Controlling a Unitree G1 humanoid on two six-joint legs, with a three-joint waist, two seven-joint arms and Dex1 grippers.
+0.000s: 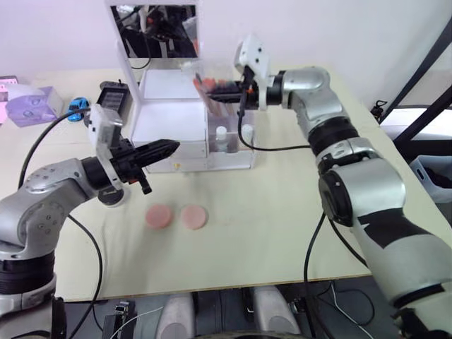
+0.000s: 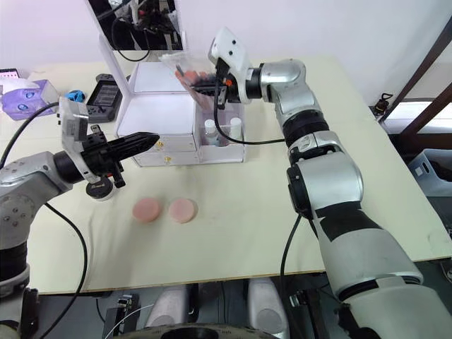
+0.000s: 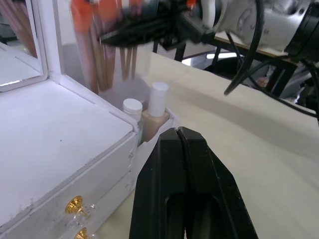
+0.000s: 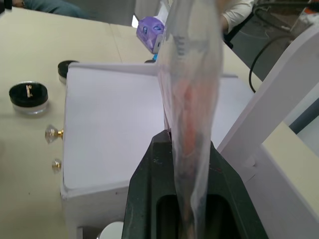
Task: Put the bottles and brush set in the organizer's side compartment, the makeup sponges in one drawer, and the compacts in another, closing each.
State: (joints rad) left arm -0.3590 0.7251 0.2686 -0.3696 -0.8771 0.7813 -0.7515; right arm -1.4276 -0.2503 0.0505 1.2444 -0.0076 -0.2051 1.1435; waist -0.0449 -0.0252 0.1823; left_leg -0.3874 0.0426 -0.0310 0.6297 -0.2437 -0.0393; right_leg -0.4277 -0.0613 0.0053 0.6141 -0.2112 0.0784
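Holding the brush set pinched tight, the right gripper has it just above the side compartment, where two bottles already stand. It should go down straight beside them. The left gripper is closed and empty.

Above your organizer's side compartment, the right gripper hangs clamped on the bagged brush set, blocking the way in from overhead. Two bottles already stand inside, taking up what looks like only part of its floor. The left gripper, fingers together, sits just before the drawer fronts. Open table lies to your right of two pink sponges.
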